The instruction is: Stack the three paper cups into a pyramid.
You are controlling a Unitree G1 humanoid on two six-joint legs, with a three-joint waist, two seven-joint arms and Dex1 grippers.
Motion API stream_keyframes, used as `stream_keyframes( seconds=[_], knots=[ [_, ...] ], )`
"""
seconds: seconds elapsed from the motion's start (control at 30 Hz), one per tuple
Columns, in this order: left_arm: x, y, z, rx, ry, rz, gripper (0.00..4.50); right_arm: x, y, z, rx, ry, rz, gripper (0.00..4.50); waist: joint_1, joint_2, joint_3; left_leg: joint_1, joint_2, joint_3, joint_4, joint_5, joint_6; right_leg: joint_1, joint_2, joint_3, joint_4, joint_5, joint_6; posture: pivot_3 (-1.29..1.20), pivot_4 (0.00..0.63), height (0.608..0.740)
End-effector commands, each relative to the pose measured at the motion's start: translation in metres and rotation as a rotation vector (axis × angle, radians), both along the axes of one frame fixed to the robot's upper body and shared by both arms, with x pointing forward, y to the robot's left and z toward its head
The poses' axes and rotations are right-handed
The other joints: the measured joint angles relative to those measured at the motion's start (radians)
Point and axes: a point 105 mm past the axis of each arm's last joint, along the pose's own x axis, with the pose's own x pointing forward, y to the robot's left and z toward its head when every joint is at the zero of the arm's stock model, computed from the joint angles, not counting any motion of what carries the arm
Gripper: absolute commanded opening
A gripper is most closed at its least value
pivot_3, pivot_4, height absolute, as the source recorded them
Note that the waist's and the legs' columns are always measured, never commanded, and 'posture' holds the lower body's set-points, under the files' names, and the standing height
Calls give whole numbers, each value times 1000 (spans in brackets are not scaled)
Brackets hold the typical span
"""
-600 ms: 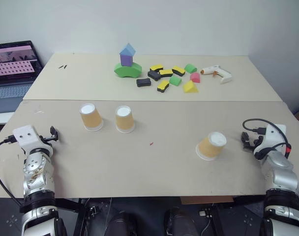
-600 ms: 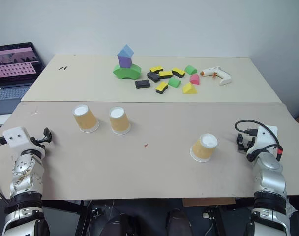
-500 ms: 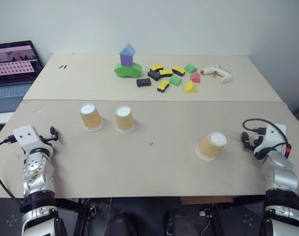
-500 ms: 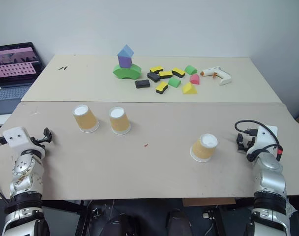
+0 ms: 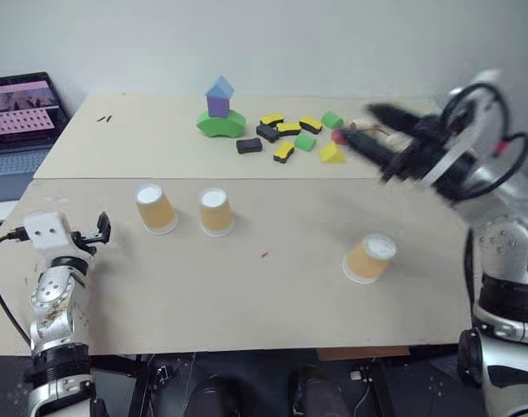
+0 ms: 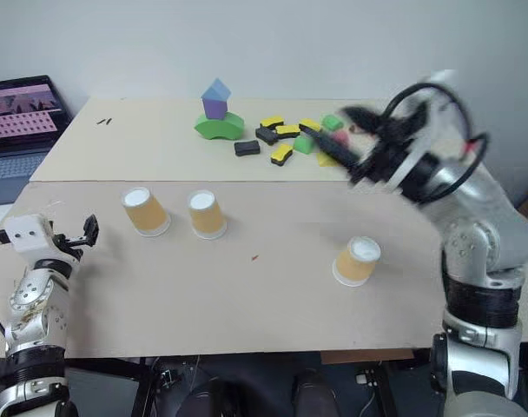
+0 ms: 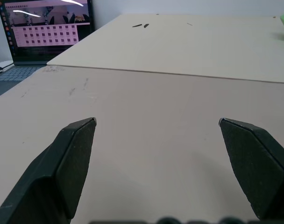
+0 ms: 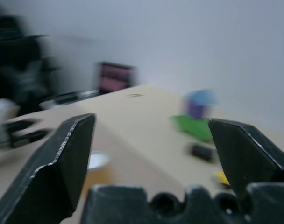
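**3 cups apart on the table, both grippers wide and empty**

2 paper cups [image 5: 155, 208] [image 5: 216, 211] stand upside down, side by side, in front of the block tower [image 5: 220, 111]. The 3rd cup [image 5: 369, 259] sits well right of them. The left gripper [image 7: 156, 140] hovers released. The right gripper [image 5: 368, 130] hangs spread high up, toward the loose blocks.

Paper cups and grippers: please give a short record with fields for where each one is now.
cups standing: two, upside down, side by side, apart, on the table's left part
third cup: upside down, apart from the pair, on the right part
pyramid: not started
left gripper: open, empty, low over the table near its left edge
right gripper: open, empty, raised high, toward the loose blocks
behind: block tower, loose blocks
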Motion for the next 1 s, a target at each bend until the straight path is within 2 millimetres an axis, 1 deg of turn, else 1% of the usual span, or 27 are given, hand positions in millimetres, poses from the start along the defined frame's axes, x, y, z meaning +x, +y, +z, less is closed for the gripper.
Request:
stream_keyframes(
  seconds=[0.03,0.1,0.17,0.2,0.23,0.3,0.33,0.37,0.4,0.47,0.5,0.57,0.6,0.67,0.77,0.8,0.87,0.93,1.0],
  knots=[
    [-5,-3,26,21,-64,-26,4500,-44,28,-17,-179,12,246,4467,16,-1,-1,0,-1,-1,0,0,0,0,-1,-1,-1,0,0,0,150,703],
    [-7,-16,30,41,-60,-90,4500,-37,29,-28,-244,33,220,4467,29,-5,-3,0,-1,-1,2,-1,1,2,-2,-1,-1,0,0,0,150,703],
    [-12,-40,32,71,-36,-223,4500,-35,27,-39,-287,49,214,4467,32,-8,-5,0,-1,-2,4,-1,1,3,-2,-2,-1,1,0,0,150,703],
    [-16,-60,30,84,-6,-339,4500,-33,25,-42,-292,57,212,4467,31,-8,-5,0,-1,-2,5,-1,1,4,-2,-2,-1,1,0,0,150,703],
    [-25,-90,25,81,47,-512,4500,-31,24,-46,-298,63,203,4467,31,-8,-5,0,-1,-2,4,-1,1,4,-3,-2,-1,1,1,0,150,703],
    [-48,-147,15,93,145,-832,4500,-26,21,-51,-306,74,178,4467,30,-8,-5,0,-1,-2,4,-1,1,3,-3,-1,-1,1,0,0,150,703],
    [-57,-163,13,94,173,-925,4500,-24,20,-53,-309,76,169,4467,31,-8,-5,1,-1,-2,4,-1,1,3,-3,-1,0,1,0,0,150,703],
    [-61,-172,13,97,188,-976,4500,-23,20,-54,-309,77,162,4467,32,-7,-4,0,-1,-2,4,-1,1,3,-3,-1,0,1,0,0,150,703],
    [-60,-178,14,109,191,-1003,4500,-22,20,-55,-308,77,154,4467,31,-6,-4,0,-1,-2,4,-1,1,2,-3,-1,0,1,0,0,150,703],
    [-51,-184,15,141,183,-1008,4500,-19,19,-57,-306,78,139,4467,30,-6,-4,1,0,-2,4,0,0,2,-1,-1,1,1,-1,0,150,703],
    [-43,-184,16,152,176,-990,4500,-19,19,-58,-307,77,131,4467,30,-6,-4,1,0,-2,4,0,-1,2,-1,-1,1,1,-1,0,150,703],
    [-22,-183,17,209,145,-930,4500,-18,17,-58,-299,77,112,4467,31,-6,-4,2,1,-2,4,1,-1,3,0,-1,1,2,-2,0,150,703],
    [-11,-183,21,231,112,-900,4500,-18,15,-58,-296,76,102,4467,31,-6,-4,2,1,-2,4,1,-1,4,0,-1,1,2,-3,0,150,703],
    [1,-186,30,250,59,-875,4500,-17,14,-58,-294,73,83,4467,31,-6,-4,4,0,-3,4,1,-1,6,0,-1,1,2,-3,0,150,703],
    [13,-197,44,286,-12,-880,4500,-13,8,-59,-302,66,41,4467,31,-6,-4,3,0,-3,3,1,0,6,-1,-2,-1,2,-2,0,150,703],
    [15,-200,46,285,-21,-890,4500,-13,7,-58,-302,64,32,4467,31,-6,-4,2,0,-3,2,1,0,6,0,-2,-2,2,-2,0,150,703],
    [20,-207,45,273,-23,-917,4500,-12,4,-57,-297,59,18,4467,31,-6,-4,2,0,-3,1,1,0,5,0,-3,-3,2,-2,0,150,703],
    [23,-209,43,267,-20,-930,4500,-12,4,-56,-294,56,12,4467,30,-6,-4,2,-1,-3,1,1,0,5,0,-3,-3,2,-2,0,150,703],
    [31,-212,42,271,-19,-932,4500,-12,3,-55,-293,54,6,4467,29,-6,-4,2,0,-3,1,1,0,5,0,-2,-3,2,-2,0,150,703]
  ],
)
